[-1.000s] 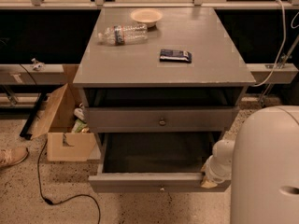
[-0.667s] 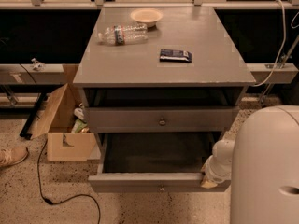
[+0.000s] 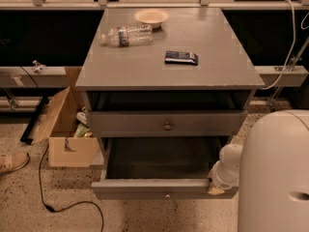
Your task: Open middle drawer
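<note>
The middle drawer (image 3: 159, 187) stands pulled far out of the grey cabinet, and its dark grey inside (image 3: 161, 157) shows. Its small round knob (image 3: 167, 195) sits mid-front. Above it, the taller drawer front (image 3: 166, 123) with the bigger knob (image 3: 167, 126) is pushed in. The lowest drawer is hidden under the open one. My gripper (image 3: 215, 188) is at the open drawer's front right corner, at the end of the white arm (image 3: 227, 166), close against the drawer front's right end.
On the cabinet top (image 3: 145, 66) lie a plastic bottle (image 3: 126, 35), a bowl (image 3: 151, 17) and a dark flat packet (image 3: 181, 57). A cardboard box (image 3: 67, 129) stands left of the cabinet, with a cable (image 3: 48, 197) and a shoe (image 3: 12, 162) on the floor. My white body (image 3: 277, 178) fills the lower right.
</note>
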Robot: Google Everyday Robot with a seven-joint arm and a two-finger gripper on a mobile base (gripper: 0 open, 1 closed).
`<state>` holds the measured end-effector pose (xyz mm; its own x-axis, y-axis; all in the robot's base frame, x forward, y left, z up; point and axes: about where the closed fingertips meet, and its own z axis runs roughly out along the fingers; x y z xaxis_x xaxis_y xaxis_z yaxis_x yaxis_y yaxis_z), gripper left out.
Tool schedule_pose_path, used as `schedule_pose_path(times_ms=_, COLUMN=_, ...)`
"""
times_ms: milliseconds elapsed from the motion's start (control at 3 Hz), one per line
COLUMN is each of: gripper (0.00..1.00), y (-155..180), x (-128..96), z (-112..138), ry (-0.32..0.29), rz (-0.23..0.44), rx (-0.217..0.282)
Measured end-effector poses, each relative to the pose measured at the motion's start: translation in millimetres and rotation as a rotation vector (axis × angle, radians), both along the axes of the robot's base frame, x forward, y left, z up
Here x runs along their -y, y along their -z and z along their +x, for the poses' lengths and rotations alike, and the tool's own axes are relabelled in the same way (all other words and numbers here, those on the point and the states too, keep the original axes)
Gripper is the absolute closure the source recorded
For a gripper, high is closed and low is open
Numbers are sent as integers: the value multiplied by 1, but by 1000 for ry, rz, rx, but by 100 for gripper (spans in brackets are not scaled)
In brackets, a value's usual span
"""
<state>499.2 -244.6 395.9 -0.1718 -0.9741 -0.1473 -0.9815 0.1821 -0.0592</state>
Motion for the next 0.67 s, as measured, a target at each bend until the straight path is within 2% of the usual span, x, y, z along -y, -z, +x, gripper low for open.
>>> schedule_pose_path(times_ms=333, gripper=7, y=1, x=1, z=-9, ry=-19, rz=-14, rx=-30)
schedule_pose_path(times_ms=667, gripper=0, y=2, x=2, z=-19, ry=-40, rz=-33, rx=-62)
